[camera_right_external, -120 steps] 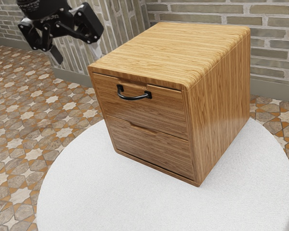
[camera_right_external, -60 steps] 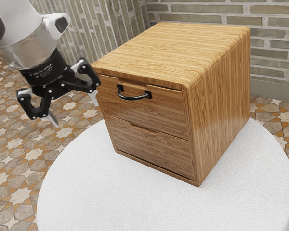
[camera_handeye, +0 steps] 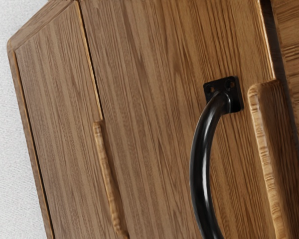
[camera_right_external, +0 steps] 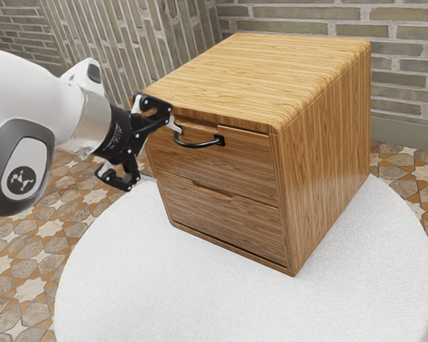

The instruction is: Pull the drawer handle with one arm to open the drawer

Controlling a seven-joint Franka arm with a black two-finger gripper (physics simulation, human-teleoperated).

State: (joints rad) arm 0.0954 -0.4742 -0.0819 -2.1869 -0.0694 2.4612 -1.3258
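Observation:
A bamboo cabinet (camera_right_external: 264, 71) stands on a round white table (camera_right_external: 200, 292). Its upper drawer (camera_right_external: 235, 164) carries a black curved handle (camera_right_external: 198, 143) and sits flush with the cabinet front. My gripper (camera_right_external: 151, 153) hovers open at the cabinet's front corner on the exterior view's left. Its upper finger (camera_right_external: 170, 125) is beside the handle's near end, and its lower finger (camera_right_external: 121, 178) hangs off the corner. The wrist view looks straight at the front: the handle (camera_handeye: 202, 164) on the upper drawer, with one mounting plate (camera_handeye: 222, 92) visible.
A lower drawer (camera_right_external: 225, 214) with a wooden lip pull (camera_handeye: 107, 179) lies under the upper one. A brick wall (camera_right_external: 385, 21) stands behind the cabinet. Patterned floor tiles (camera_right_external: 36, 221) surround the table.
My arm has swung down from the upper left and in toward the cabinet, turning the hand to face the drawer front. The gripper now sits by the handle's near end. The drawer has not moved.

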